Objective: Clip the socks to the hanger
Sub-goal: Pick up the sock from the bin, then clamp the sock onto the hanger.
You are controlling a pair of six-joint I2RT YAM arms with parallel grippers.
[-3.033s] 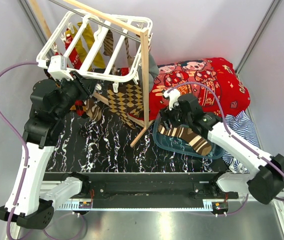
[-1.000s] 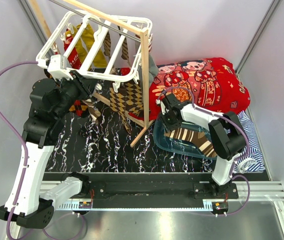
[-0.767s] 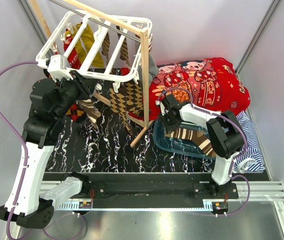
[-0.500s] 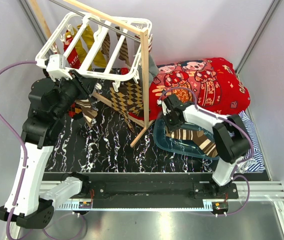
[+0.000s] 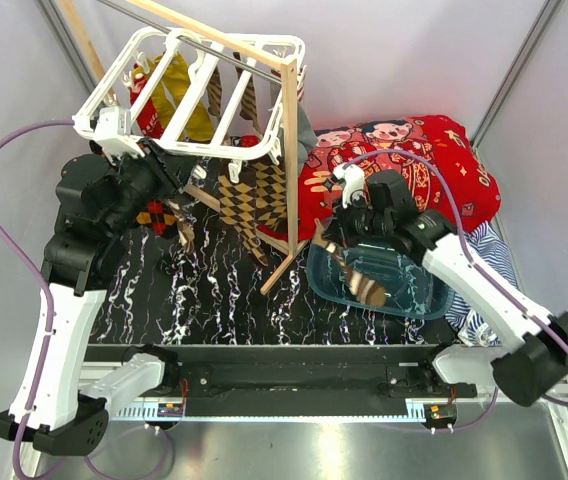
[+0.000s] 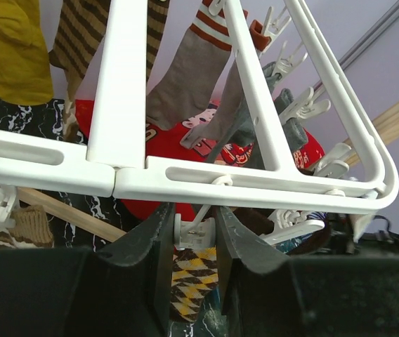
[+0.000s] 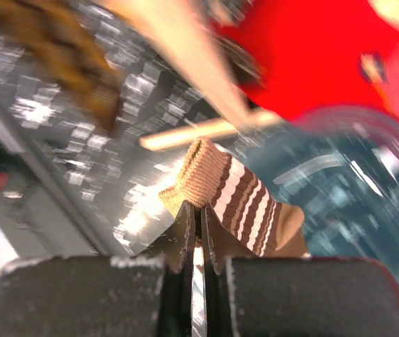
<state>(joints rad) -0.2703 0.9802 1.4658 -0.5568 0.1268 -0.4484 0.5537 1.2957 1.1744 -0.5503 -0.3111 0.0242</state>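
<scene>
The white hanger [image 5: 192, 92] hangs tilted at the back left, with a mustard sock [image 5: 179, 100], a red one [image 5: 148, 108] and a brown diamond-patterned one [image 5: 249, 200] clipped under it. My left gripper [image 5: 176, 166] is at its near bar [image 6: 256, 184], shut on a white clip [image 6: 194, 230] that hangs over a yellow-brown argyle sock [image 6: 191, 281]. My right gripper [image 5: 349, 248] is shut on the cuff of the brown-and-cream striped sock [image 7: 236, 196]. That sock [image 5: 366, 284] dangles above the blue basin [image 5: 411, 302].
A bare-wood rack pole [image 5: 289, 150] stands between the hanger and the right arm, with a slanted pole [image 7: 185, 53] close to the right gripper. The red cartoon blanket [image 5: 414, 160] lies behind the basin, and a blue-white striped cloth [image 5: 494, 262] is at the right.
My right gripper shut on the striped sock's cuff and lifted it out of the basin, the arm swinging outward. The left gripper stayed on the clip while the hanger shifted slightly.
</scene>
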